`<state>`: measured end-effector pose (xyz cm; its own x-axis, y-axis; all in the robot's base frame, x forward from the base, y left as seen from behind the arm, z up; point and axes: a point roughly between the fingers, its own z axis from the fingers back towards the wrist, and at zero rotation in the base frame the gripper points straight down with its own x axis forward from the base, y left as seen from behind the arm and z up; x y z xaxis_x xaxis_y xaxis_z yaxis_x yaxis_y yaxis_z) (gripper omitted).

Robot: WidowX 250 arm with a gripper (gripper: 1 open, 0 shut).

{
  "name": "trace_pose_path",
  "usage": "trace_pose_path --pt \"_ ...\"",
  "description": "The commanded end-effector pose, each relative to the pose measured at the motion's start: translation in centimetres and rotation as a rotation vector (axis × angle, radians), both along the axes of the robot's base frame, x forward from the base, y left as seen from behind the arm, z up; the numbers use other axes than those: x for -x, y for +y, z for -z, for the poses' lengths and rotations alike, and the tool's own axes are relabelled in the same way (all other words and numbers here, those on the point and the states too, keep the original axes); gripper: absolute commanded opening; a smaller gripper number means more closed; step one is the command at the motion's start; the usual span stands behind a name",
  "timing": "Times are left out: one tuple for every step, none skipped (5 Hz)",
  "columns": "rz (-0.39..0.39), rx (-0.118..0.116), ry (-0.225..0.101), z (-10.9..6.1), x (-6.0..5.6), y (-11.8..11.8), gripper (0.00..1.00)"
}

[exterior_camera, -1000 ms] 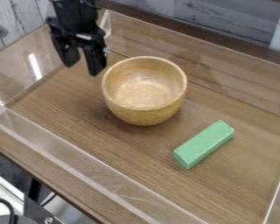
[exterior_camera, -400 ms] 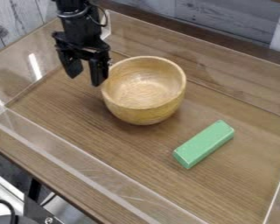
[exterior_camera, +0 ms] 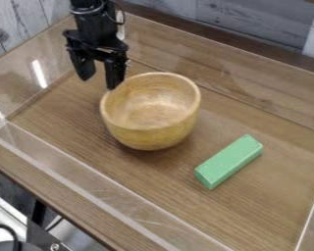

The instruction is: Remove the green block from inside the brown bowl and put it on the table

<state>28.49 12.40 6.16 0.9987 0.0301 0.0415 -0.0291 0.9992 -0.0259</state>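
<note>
While the green block (exterior_camera: 230, 162) lay on the bench (exterior_camera: 107, 181) just right of the brown bowl (exterior_camera: 149, 109), the end effector (exterior_camera: 98, 73) hung spread apart at the bowl's upper-left rim.

There are no words, numbers, labels or signs to read anywhere here.
</note>
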Motion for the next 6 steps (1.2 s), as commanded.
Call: trace_pose_path --pt "0.018 -0.011 -0.005 0.4 -1.1 -0.3 1.00" --pt "0.025 -0.010 0.000 1.4 -1.4 -0.5 1.00" --pt "0.041 0.004 -0.003 1.3 -2.2 -1.6 1.00" --pt "0.060 0.019 -0.007 1.2 -3.4 -3.0 1.00" --pt "0.067 0.026 -0.010 1.1 -3.5 -3.4 1.00" --pt "0.075 0.033 -0.012 1.0 -3.6 -3.9 1.00"
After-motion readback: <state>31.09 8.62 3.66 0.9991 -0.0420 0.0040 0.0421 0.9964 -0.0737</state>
